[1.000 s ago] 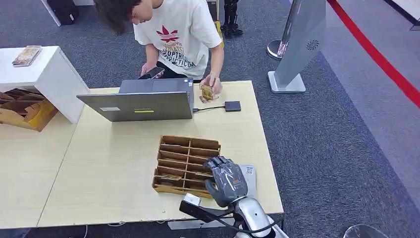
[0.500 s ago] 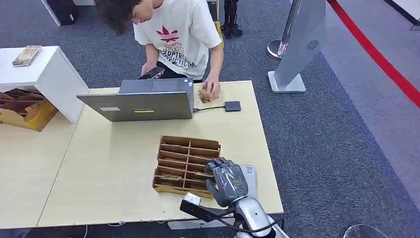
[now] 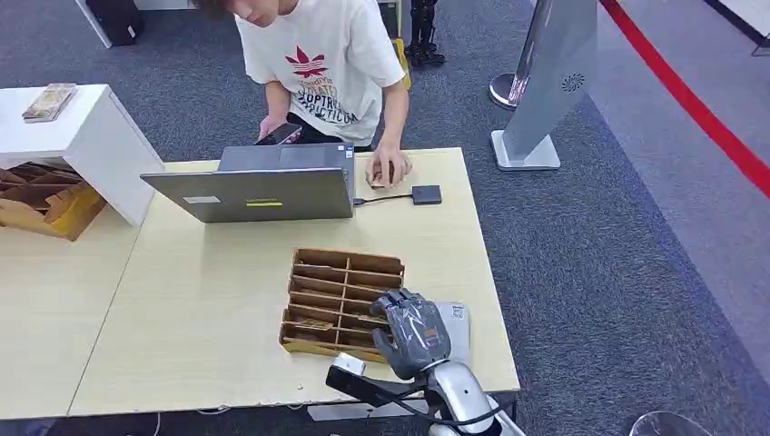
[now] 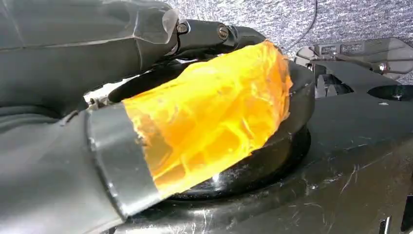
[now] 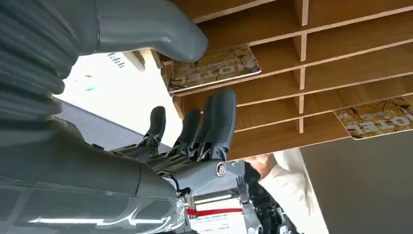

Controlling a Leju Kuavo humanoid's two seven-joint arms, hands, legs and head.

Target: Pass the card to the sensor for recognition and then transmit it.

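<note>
A wooden slotted card tray [image 3: 345,272] sits on the table near its front edge. One patterned card [image 5: 214,68] lies in a slot, with my right hand's thumb [image 5: 185,39] on one side of it and the fingers [image 5: 219,117] on the other, apart and not touching it. A second card [image 5: 377,122] lies in another slot. My right hand [image 3: 413,334] hovers at the tray's right front corner, holding nothing. A small black box [image 3: 426,193] is wired to the laptop [image 3: 263,186]. My left hand [image 4: 53,161] hangs by my body, its fingers hidden.
A person behind the table rests a hand [image 3: 389,170] flat on the tabletop beside the black box. A white flat device [image 3: 457,320] lies right of the tray under my hand. A white cabinet [image 3: 82,136] stands at the left, a grey sign stand [image 3: 545,82] at the right.
The person's hand lowered a card onto the table and now covers it. My right hand has stayed in place.
</note>
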